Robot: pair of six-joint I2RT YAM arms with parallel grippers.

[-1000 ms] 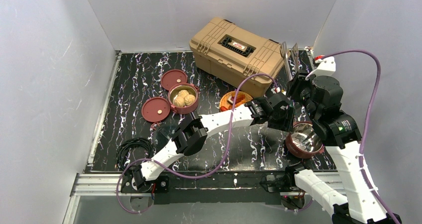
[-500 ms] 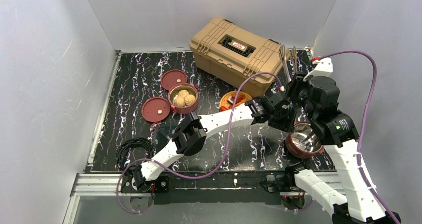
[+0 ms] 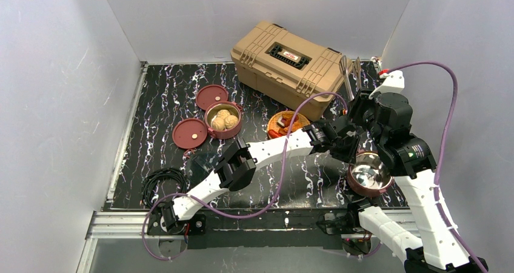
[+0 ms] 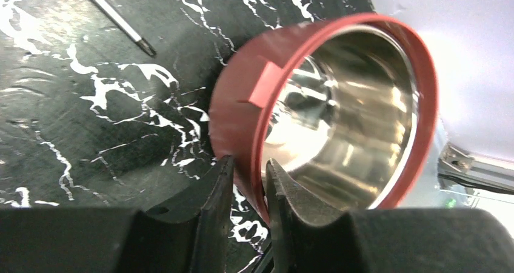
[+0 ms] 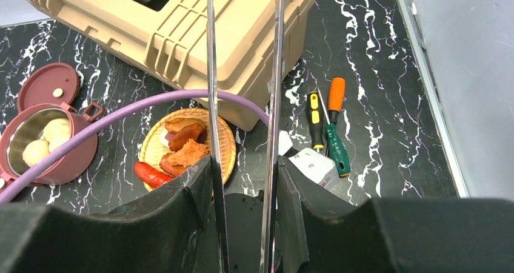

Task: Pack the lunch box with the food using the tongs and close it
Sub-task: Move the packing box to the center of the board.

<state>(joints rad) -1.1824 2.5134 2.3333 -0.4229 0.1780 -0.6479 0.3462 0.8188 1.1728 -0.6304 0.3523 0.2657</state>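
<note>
An empty maroon, steel-lined lunch box bowl sits at the near right. My left gripper is shut on its wall, one finger outside and one inside the rim. In the top view the left gripper lies partly under the right arm. My right gripper holds the tongs, whose two slim arms point up and away. A second bowl holds beige buns. Orange and red food lies on a woven plate.
Two maroon lids lie next to the bun bowl. A tan toolbox stands at the back. Screwdrivers lie right of the plate. A coiled black cable sits near left. White walls close in both sides.
The left gripper has closed onto the empty bowl's rim, and the bowl has shifted slightly toward the near edge. The right gripper with the tongs has barely moved.
</note>
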